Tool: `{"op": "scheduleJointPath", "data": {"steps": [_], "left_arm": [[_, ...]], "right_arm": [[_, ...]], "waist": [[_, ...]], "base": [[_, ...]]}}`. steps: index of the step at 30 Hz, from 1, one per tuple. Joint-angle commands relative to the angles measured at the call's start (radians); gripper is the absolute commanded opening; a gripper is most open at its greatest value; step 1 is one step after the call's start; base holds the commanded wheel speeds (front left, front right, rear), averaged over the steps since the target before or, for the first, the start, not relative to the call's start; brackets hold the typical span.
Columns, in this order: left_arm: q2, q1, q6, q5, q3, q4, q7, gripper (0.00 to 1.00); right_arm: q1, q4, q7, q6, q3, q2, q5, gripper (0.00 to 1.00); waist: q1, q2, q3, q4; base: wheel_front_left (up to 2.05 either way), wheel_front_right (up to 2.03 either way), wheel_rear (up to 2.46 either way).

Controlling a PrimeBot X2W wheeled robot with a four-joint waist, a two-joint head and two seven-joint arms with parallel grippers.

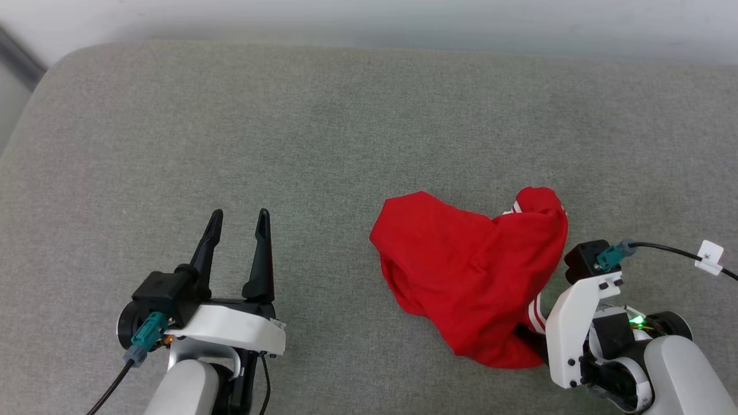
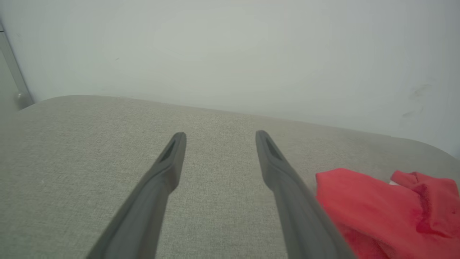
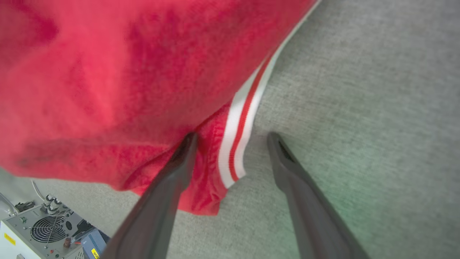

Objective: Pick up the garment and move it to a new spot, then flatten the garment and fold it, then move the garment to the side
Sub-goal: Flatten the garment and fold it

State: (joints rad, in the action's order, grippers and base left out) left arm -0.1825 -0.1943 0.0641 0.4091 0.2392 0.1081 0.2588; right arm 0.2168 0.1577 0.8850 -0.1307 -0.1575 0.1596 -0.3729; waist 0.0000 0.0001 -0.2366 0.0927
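- Red T-shirt (image 1: 473, 276) lies crumpled on the grey cushion (image 1: 346, 115), right of centre.
- Right gripper (image 3: 233, 138), the nearer one, has its fingers spread astride the T-shirt's striped sleeve trim.
- Left gripper (image 1: 240, 214), spread and empty, sits well apart leftward.

lab, grey cushion (image 1: 346, 115), electronics box (image 3: 43, 230)

grey cushion (image 1: 288, 127) lies open from 9 to 1 o'clock in the head view; the crumpled garment (image 1: 473, 276) blocks 4 o'clock, the wall (image 1: 403, 17) closes 12.
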Motion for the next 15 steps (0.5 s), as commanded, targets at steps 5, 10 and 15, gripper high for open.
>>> {"op": "scheduleJointPath", "data": {"steps": [5, 10, 15], "left_arm": [[0.006, -0.01, -0.006, -0.009, -0.013, 0.012, 0.007, 1.0], [0.007, -0.004, -0.009, -0.01, -0.024, 0.018, 0.008, 1.0], [0.008, 0.015, -0.008, -0.015, -0.034, 0.015, 0.008, 1.0]], "right_arm": [[-0.029, 0.069, 0.001, -0.001, -0.057, -0.008, -0.032, 0.0], [0.048, -0.034, -0.101, 0.001, 0.008, 0.044, 0.0, 0.0], [0.051, -0.105, -0.163, 0.0, 0.129, 0.068, 0.048, 0.0]], "waist": [[0.0, -0.0001, 0.004, -0.014], [0.0, -0.0001, 0.024, -0.036], [0.0, -0.0001, 0.048, -0.058]], "base": [[0.0, 0.0, 0.0], [0.0, 0.0, 0.0], [0.0, 0.0, 0.0]]}}
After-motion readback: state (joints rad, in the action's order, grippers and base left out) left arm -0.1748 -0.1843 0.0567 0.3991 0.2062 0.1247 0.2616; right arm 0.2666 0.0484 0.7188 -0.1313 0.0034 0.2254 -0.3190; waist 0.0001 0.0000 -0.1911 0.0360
